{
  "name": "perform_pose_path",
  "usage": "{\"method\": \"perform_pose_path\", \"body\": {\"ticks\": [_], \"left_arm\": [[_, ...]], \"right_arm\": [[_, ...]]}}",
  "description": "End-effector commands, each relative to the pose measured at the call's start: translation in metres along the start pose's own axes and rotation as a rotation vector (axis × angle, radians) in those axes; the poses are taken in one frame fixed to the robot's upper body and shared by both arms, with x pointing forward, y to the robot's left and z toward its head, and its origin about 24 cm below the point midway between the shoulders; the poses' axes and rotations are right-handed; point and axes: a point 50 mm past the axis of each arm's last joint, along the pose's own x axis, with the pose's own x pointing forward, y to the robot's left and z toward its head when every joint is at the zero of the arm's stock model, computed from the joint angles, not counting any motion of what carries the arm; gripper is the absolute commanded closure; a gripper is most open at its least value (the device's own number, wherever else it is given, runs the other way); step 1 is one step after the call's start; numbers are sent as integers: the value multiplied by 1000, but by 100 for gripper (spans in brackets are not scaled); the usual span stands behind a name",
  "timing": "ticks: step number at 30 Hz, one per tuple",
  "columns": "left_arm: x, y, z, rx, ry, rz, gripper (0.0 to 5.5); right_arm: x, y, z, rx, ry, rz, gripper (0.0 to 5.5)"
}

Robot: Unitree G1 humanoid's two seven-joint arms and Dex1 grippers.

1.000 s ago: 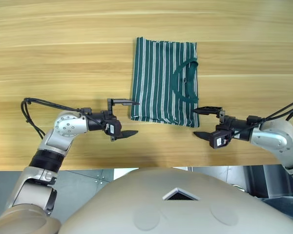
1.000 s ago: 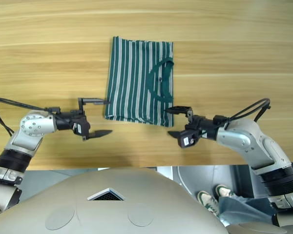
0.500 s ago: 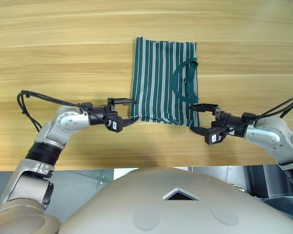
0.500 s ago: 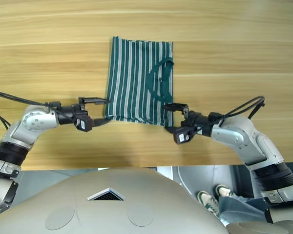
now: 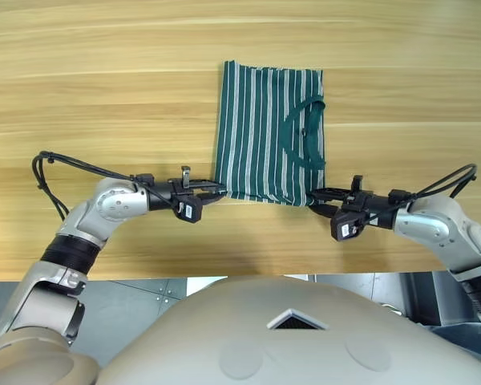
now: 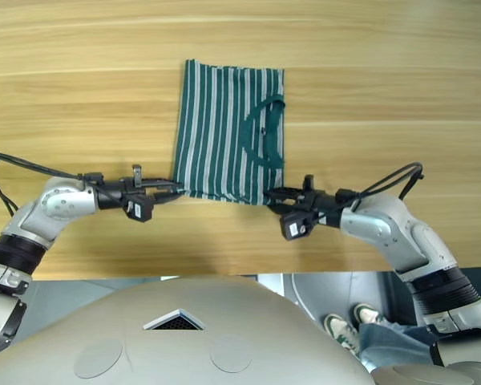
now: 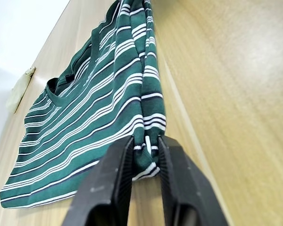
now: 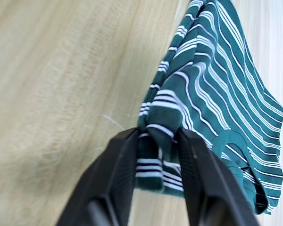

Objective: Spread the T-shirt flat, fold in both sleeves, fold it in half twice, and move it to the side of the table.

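Note:
The green T-shirt (image 5: 268, 132) with white stripes lies folded into a tall rectangle on the wooden table (image 5: 104, 96), its collar showing on the right half. My left gripper (image 5: 217, 191) is shut on the shirt's near left corner, and the wrist view shows the striped hem (image 7: 146, 141) pinched between the two black fingers. My right gripper (image 5: 315, 195) is shut on the near right corner, where the cloth (image 8: 155, 136) bunches between its fingers. Both corners still lie on the table.
Bare wood lies wide to the left, to the right (image 5: 417, 88) and beyond the shirt. The table's near edge (image 5: 224, 274) runs just behind my two forearms.
Both grippers moved inward to the shirt's near corners and closed on them. One second ago they stood open just clear of the cloth.

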Motion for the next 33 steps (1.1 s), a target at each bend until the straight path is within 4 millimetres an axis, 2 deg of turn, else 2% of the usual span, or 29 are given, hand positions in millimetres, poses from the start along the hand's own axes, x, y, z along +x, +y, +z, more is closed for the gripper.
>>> {"method": "perform_pose_path", "body": {"ticks": [1, 5, 10, 16, 19, 23, 31, 33], "left_arm": [[-2, -24, -16, -59, 105, -125, 516], [-1, -23, -20, -54, 121, -112, 549], [-1, -26, -13, -53, 73, -125, 550], [-11, -29, 18, -77, -110, -148, 550], [-20, -31, 33, -94, -178, -166, 550], [-30, -31, 42, -114, -203, -168, 550], [-48, -34, 56, -143, -220, -150, 550], [-54, -38, 65, -160, -257, -160, 550]], "right_arm": [[0, 17, -9, 33, 77, 104, 482], [0, 17, -9, 32, 75, 102, 549], [0, 12, -8, 30, 69, 78, 550], [-11, 0, -1, 19, 39, 17, 550], [-19, -4, 8, 8, -3, 11, 550], [-30, -5, 24, -3, -77, 20, 550], [-55, 7, 54, -11, -222, 75, 550], [-59, 12, 61, -14, -257, 98, 550]]}}
